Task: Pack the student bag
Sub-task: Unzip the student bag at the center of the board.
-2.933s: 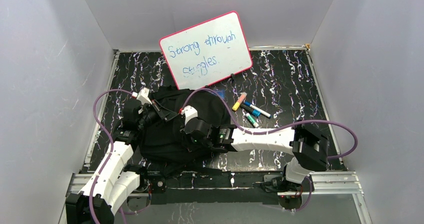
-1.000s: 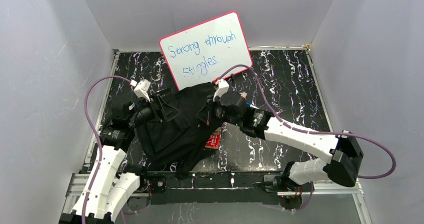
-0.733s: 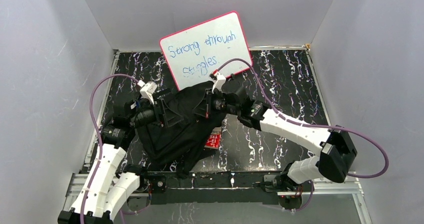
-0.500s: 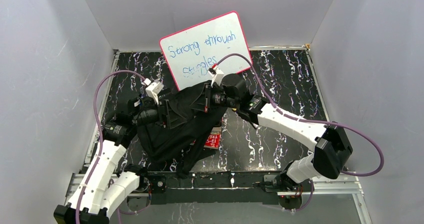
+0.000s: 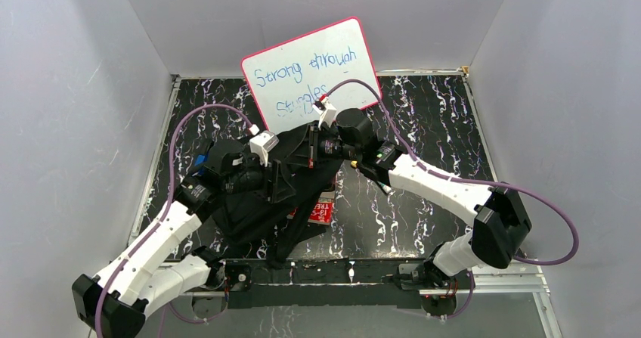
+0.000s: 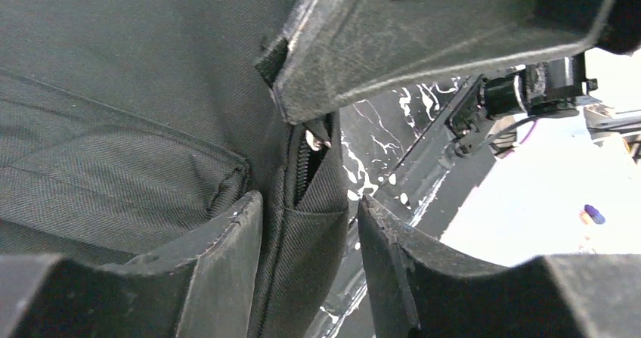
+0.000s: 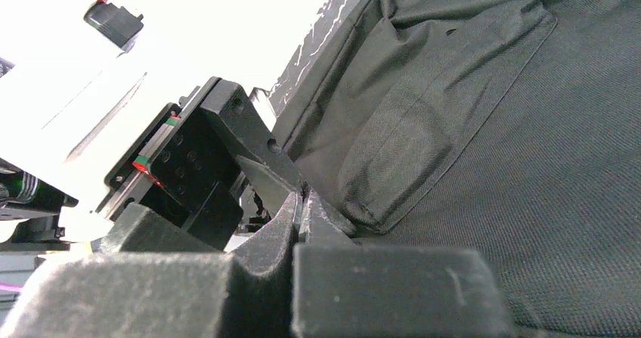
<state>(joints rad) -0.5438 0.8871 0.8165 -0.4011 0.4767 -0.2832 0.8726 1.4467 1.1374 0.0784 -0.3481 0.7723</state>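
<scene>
My left end effector (image 6: 310, 236) just slid to mid-frame, open around the zip edge (image 6: 304, 173) of the soft black cloth backpack (image 5: 261, 206). My right end effector (image 7: 302, 202) pinches the cloth up. I think pulling it open comes next.

White shells, black joints on left arm (image 5: 155, 243) and right arm (image 5: 435, 187); purple cable (image 5: 184, 122) each; left gripper (image 6: 310, 221), right gripper (image 7: 302, 202) matte black.

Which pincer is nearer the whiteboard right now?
Right. The right pincer is just in front of the whiteboard's lower edge, shut on the student bag's far corner. The left pincer is farther toward the near left, straddling the bag's zippered edge.
</scene>
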